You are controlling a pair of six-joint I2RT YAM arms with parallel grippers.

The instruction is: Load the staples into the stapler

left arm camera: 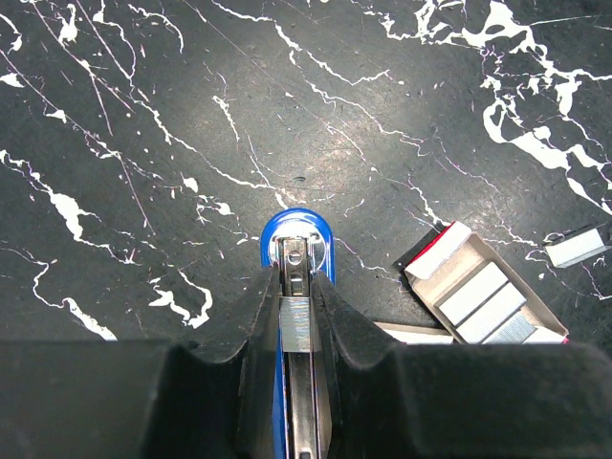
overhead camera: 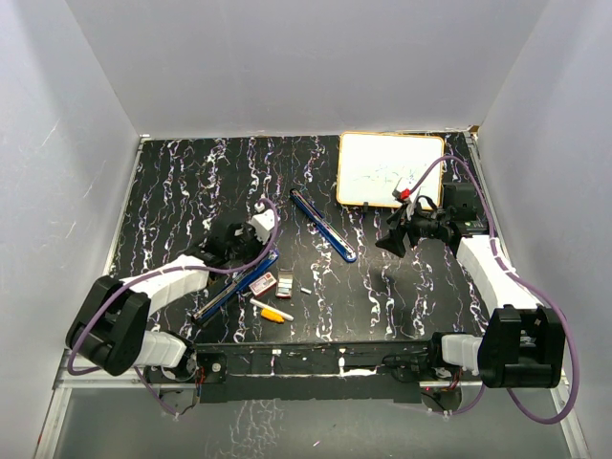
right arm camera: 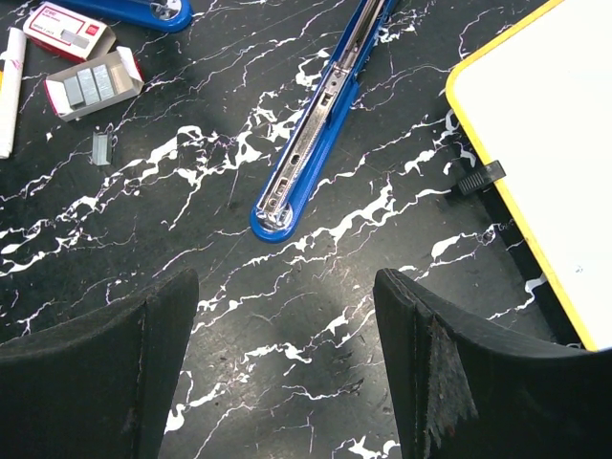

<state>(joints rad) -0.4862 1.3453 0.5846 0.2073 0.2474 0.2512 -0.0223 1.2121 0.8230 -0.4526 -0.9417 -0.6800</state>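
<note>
Your left gripper (left arm camera: 296, 287) pinches a short staple strip (left arm camera: 295, 325) directly over the open channel of the blue stapler (left arm camera: 297, 237); strip and channel appear to run the same way, toward the stapler's nose; the staple box (left arm camera: 483, 292) lies just beside it; your right gripper (right arm camera: 287, 316) hangs well apart, fingers spread.

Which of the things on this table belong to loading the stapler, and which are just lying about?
Job: blue stapler under the left gripper; staple strip it grips; open staple box; loose strip nearby.
Lying about: second blue stapler; whiteboard; yellow-and-white marker. Also idle: right gripper, open.
</note>
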